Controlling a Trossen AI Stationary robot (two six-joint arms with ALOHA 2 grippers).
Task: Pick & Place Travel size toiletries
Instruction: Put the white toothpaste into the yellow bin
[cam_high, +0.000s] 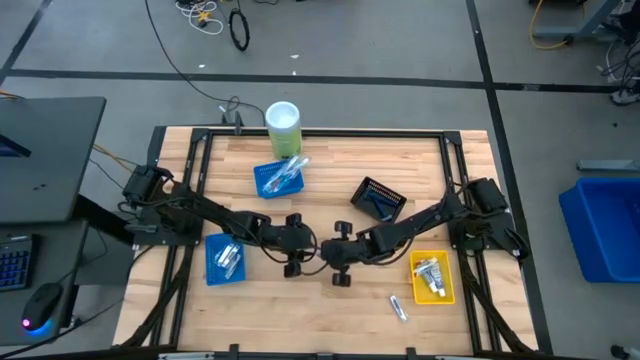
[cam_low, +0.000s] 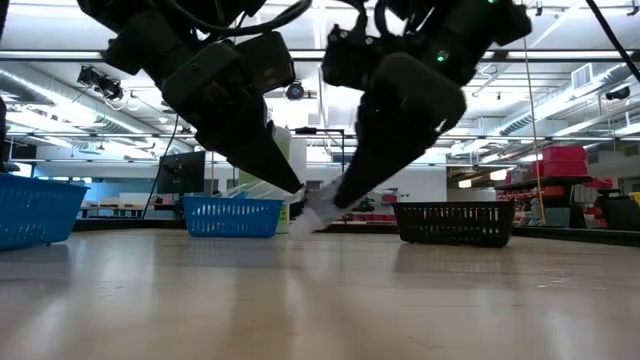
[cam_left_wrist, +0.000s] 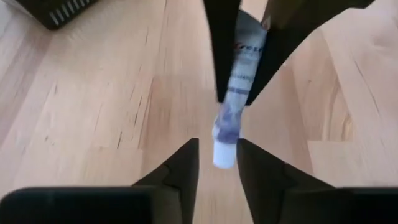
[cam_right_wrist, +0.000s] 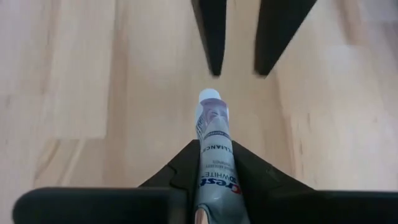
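My right end effector (cam_right_wrist: 214, 163): fingers clamped on a white toothpaste tube (cam_right_wrist: 212, 140) with blue print, cap end pointing forward toward my other arm, held above the middle of the tabletop (cam_high: 330, 165). My left end effector (cam_left_wrist: 217, 163): fingers apart, tips just short of the tube's cap, one on either side of it, not gripping it; the two end effectors face each other nose to nose near the tabletop's centre, slightly toward the front edge. Blue tray (cam_high: 279, 178), toward the back edge, left of centre: holds slim blue-white items. Second blue tray (cam_high: 226, 259), toward the front left corner: holds small white items. Black tray (cam_high: 379, 198), right of centre, tilted: contents dark, cannot tell what. Yellow tray (cam_high: 432, 277), toward the front right corner: holds white tubes. One loose white tube (cam_high: 398, 307), on bare wood near the front edge, just beside the yellow tray. Green-and-white cylinder (cam_high: 283, 125), upright at the back edge.
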